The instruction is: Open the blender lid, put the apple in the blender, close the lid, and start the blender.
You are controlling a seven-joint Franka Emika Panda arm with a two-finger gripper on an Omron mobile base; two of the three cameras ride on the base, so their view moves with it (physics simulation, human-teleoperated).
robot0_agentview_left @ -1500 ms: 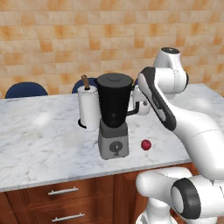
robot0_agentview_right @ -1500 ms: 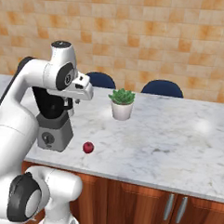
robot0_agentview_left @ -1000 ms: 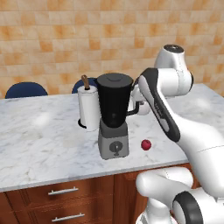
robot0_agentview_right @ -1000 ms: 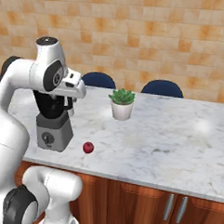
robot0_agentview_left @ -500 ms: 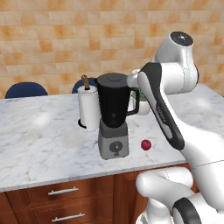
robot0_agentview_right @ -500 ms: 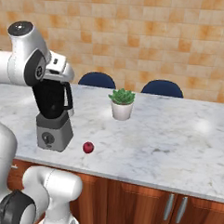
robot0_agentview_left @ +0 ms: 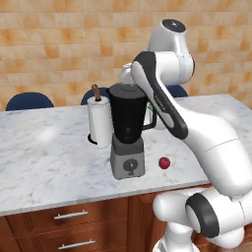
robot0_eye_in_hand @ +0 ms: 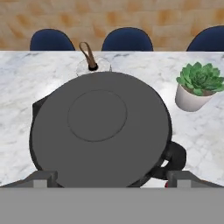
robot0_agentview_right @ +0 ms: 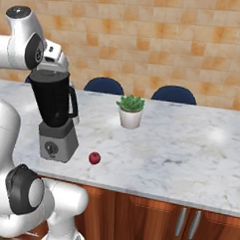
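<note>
The blender point(robot0_agentview_left: 127, 123) point(robot0_agentview_right: 55, 108) stands near the counter's front edge: a black jar with a side handle on a grey base with a round knob. The dark grey blender lid point(robot0_eye_in_hand: 98, 131) point(robot0_agentview_left: 127, 87) sits flat on the jar's top. The red apple point(robot0_agentview_left: 164, 163) point(robot0_agentview_right: 94, 157) lies on the marble just right of the base. My gripper point(robot0_eye_in_hand: 111, 179) hangs directly above the lid, looking straight down on it. It is open, its fingertips point(robot0_eye_in_hand: 43, 177) spread wide at the lid's near edge, with nothing between them. The hand point(robot0_agentview_right: 53, 58) hovers just over the jar's rim.
A white paper-towel roll point(robot0_agentview_left: 100, 123) point(robot0_eye_in_hand: 92, 65) stands close behind the blender. A potted green plant point(robot0_agentview_right: 130, 110) point(robot0_eye_in_hand: 199, 87) sits to its right on the marble counter point(robot0_agentview_right: 190, 145). Blue chairs point(robot0_agentview_right: 104, 85) line the far side, before a brick wall.
The arm has swung upward and over: the hand moved from beside the jar's handle to a spot above the lid. Blender, lid and apple have not moved.
</note>
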